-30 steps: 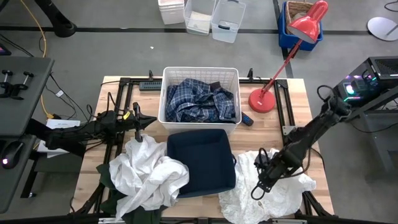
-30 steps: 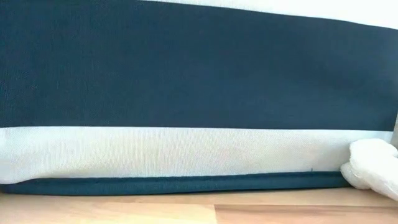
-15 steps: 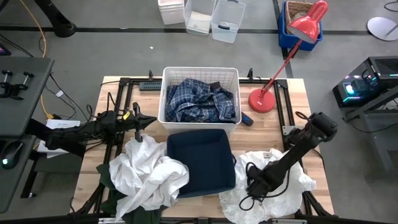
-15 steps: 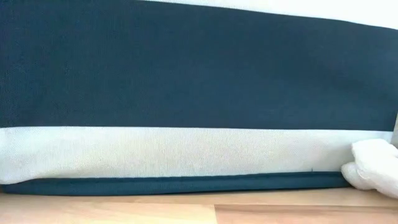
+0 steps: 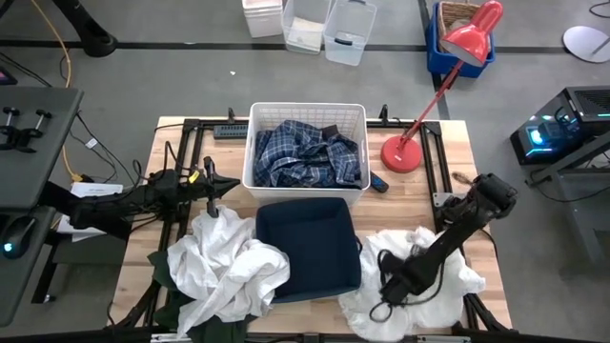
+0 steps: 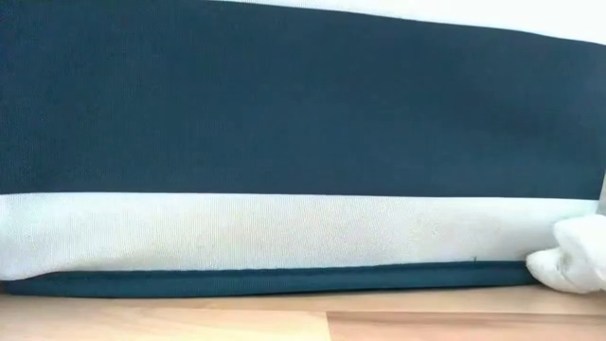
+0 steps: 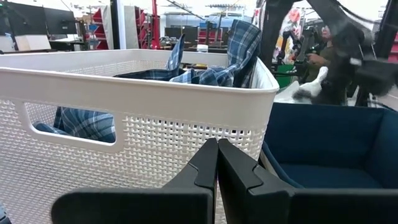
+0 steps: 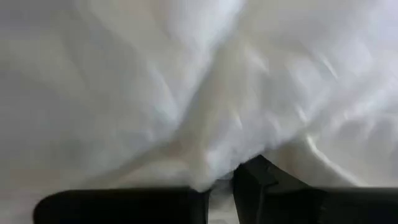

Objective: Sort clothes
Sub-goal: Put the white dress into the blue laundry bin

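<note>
No text, label, brand, number or sign can be read in any view.

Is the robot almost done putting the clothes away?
Not yet. The plaid shirt is already in the white basket. The right gripper is down in the white garment on the right. The navy bin looks empty, and the white pile and dark green garment wait.

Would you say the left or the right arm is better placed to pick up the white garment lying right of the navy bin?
Right. The right gripper is already down in the white garment, fabric bunched at its fingertips. The left gripper waits shut beside the white basket, across the navy bin.
</note>
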